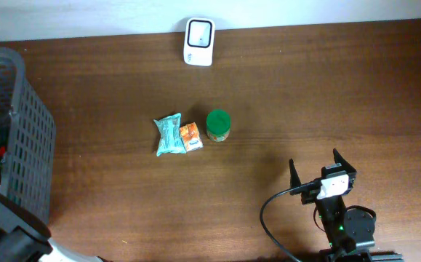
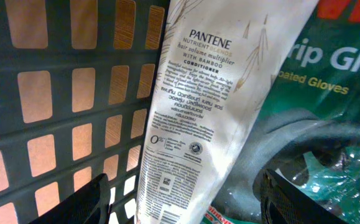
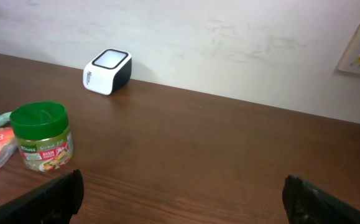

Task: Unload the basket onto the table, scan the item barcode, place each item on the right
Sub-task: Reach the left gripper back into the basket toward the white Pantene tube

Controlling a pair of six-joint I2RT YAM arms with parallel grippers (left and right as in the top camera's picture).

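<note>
Pantene conditioner tube (image 2: 192, 124) fills our left wrist view, its lower end cut off. It lies in the basket (image 2: 55, 93) between the left gripper's (image 2: 183, 202) parted fingers, which grip nothing. Behind it a green pack (image 2: 329, 68) (half hidden) reads "Gloves". Our right gripper (image 1: 316, 169) stands wide and empty over the table (image 1: 305, 87); the green-lidded jar (image 3: 41, 137) reads "Knorr".

Basket wall (image 2: 43, 99) hems bottle (image 2: 192, 124) — tight

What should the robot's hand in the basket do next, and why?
Probably close the left gripper on the Pantene tube: it sits between the open fingers, ungripped, and must leave the basket to reach the scanner.
</note>
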